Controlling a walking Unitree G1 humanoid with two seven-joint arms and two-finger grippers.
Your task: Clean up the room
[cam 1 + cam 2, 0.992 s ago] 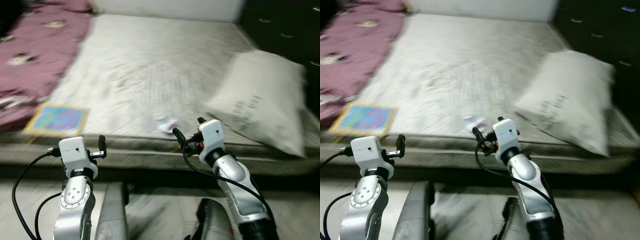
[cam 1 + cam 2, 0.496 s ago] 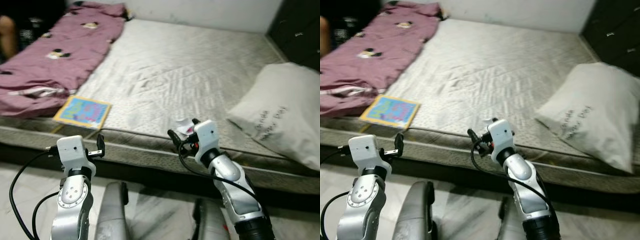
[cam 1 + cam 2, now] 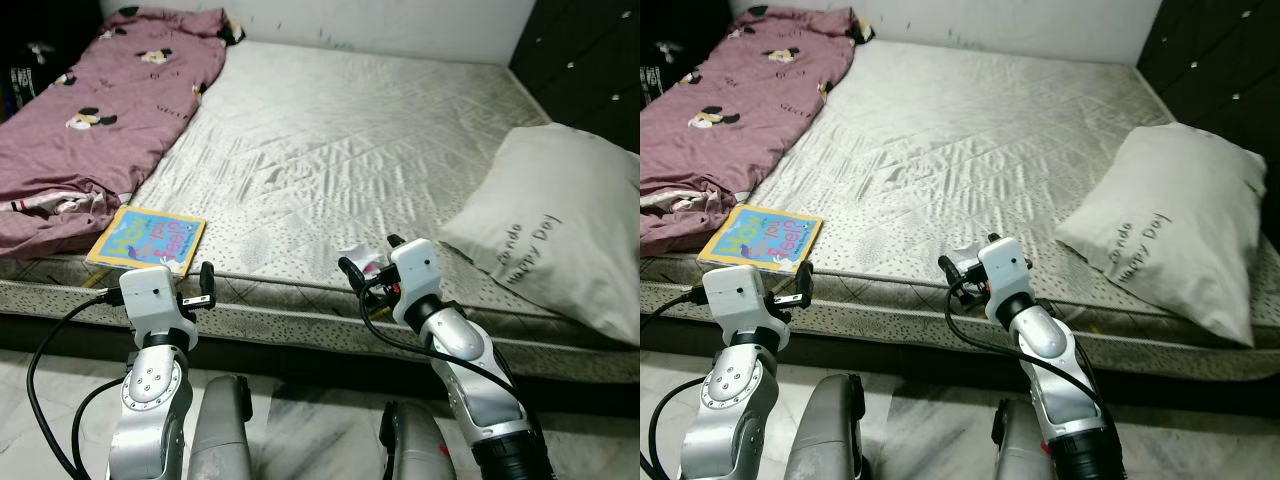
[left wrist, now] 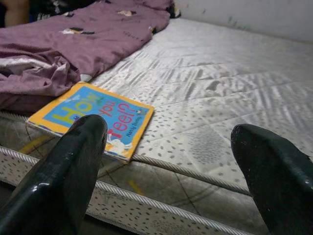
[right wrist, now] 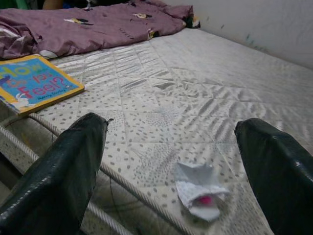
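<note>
The mattress (image 3: 330, 130) spans the scene, with the robot standing at its near edge. A purple blanket (image 3: 90, 110) lies bunched along its left side and a white pillow (image 3: 555, 225) sits at the right, well apart from both arms. A picture book (image 3: 148, 238) lies flat near the front left edge, its long axis running roughly along that edge, just ahead of the left gripper (image 3: 205, 285), whose fingers stand wide apart with nothing between them. The smallest item, a crumpled wrapper (image 5: 200, 191) of white paper with a pink spot, rests near the front edge just ahead of the right gripper (image 3: 365, 275), also spread wide and empty. Judging by this, each arm has its own nearest target: left for the book, right for the wrapper. Nothing stands between either gripper and its item.
</note>
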